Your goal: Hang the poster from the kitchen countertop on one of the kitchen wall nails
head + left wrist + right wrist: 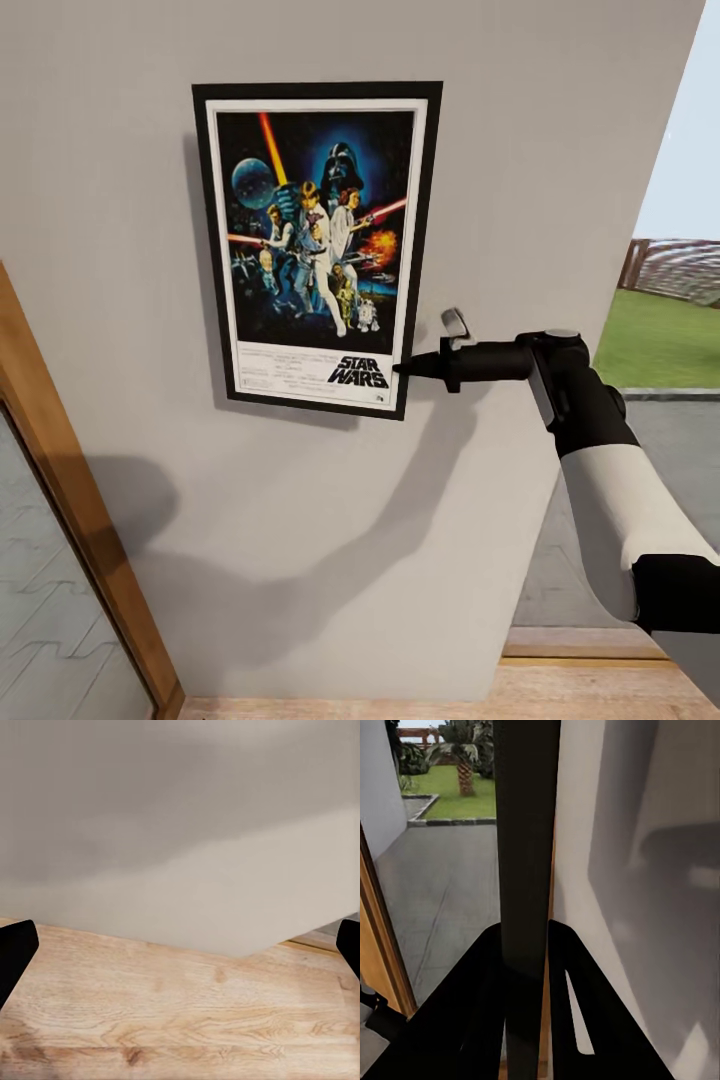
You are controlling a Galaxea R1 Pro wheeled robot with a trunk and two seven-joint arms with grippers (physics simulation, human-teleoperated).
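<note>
Poster [318,250] — black frame, white border.

Head view: facing a grey wall [520,150] close up, tilted slightly down. Left wrist view: aimed low at the wall's foot and wooden floor [180,1020], fairly near. Right wrist view: pressed against the poster [526,870] edge-on, looking along the same wall, as in the head view.

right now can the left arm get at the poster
Probably not as it stands: the left gripper points down at the wood floor, while the right gripper holds the poster against the wall.
</note>
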